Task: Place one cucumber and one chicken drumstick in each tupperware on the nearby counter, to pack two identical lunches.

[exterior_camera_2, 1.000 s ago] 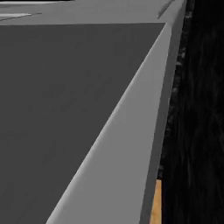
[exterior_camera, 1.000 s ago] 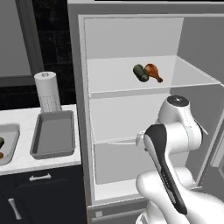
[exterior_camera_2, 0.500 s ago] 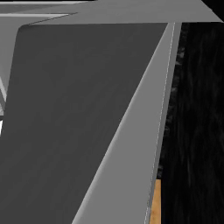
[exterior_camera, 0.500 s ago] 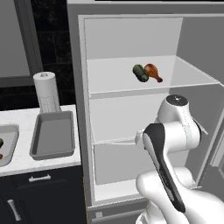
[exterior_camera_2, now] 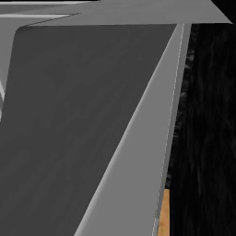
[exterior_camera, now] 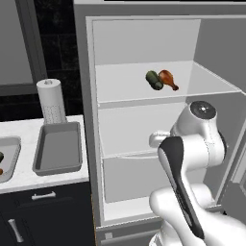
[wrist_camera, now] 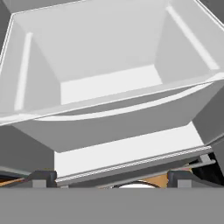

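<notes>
A dark green cucumber (exterior_camera: 153, 79) and a brown chicken drumstick (exterior_camera: 168, 79) lie side by side on the upper shelf of the open fridge (exterior_camera: 144, 43). On the white counter (exterior_camera: 29, 178) to the left lies the larger, tray-like tupperware (exterior_camera: 58, 150), empty. The smaller tupperware (exterior_camera: 9, 158) is cut off by the left edge, with a cucumber and a drumstick partly visible inside it. My gripper (wrist_camera: 111, 179) is open, its fingertips (wrist_camera: 43, 177) wide apart with nothing between them. It points into the fridge's lower shelves, below the shelf with the food.
A paper towel roll (exterior_camera: 51, 101) stands behind the tray on the counter. The fridge's dark grey door (exterior_camera_2: 69, 138) stands close across the right base view. Navy cabinets with silver handles (exterior_camera: 43, 196) run under the counter.
The fridge door has shifted in the right base view, showing more of its top corner. The arm has shifted a little to the right; the food on the shelf looks unchanged.
</notes>
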{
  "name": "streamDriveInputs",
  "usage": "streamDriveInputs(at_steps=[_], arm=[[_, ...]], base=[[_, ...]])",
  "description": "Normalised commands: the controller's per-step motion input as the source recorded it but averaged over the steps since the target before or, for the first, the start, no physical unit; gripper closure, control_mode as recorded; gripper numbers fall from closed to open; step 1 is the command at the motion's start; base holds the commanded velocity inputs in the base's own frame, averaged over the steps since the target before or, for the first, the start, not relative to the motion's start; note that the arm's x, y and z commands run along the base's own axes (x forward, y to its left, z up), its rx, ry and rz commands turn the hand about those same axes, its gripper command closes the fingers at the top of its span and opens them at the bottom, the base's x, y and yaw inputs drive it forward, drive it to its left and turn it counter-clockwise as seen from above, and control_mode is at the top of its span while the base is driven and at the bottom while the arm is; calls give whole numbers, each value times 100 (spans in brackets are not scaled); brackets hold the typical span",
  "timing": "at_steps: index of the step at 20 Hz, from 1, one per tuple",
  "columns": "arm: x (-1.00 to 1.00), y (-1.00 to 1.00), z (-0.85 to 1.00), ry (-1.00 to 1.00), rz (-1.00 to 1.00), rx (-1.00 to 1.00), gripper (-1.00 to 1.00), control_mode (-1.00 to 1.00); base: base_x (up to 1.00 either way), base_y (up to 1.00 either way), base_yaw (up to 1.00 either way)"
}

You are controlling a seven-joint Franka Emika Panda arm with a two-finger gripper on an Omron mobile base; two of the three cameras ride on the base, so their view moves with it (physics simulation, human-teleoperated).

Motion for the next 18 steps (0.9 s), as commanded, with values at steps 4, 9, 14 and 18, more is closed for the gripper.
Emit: streamDriveInputs(at_steps=[4,9,14,18], arm=[[-2,2,55,-28,-9,0,-100,-100],[-7,2,79,-27,-9,0,-100,-100],[-34,6,100,-7,-3,0,-100,-100],[-61,0,97,-3,0,0,-100,-100]], base=[[0,0,0],[0,0,0],[0,0,0],[0,0,0]])
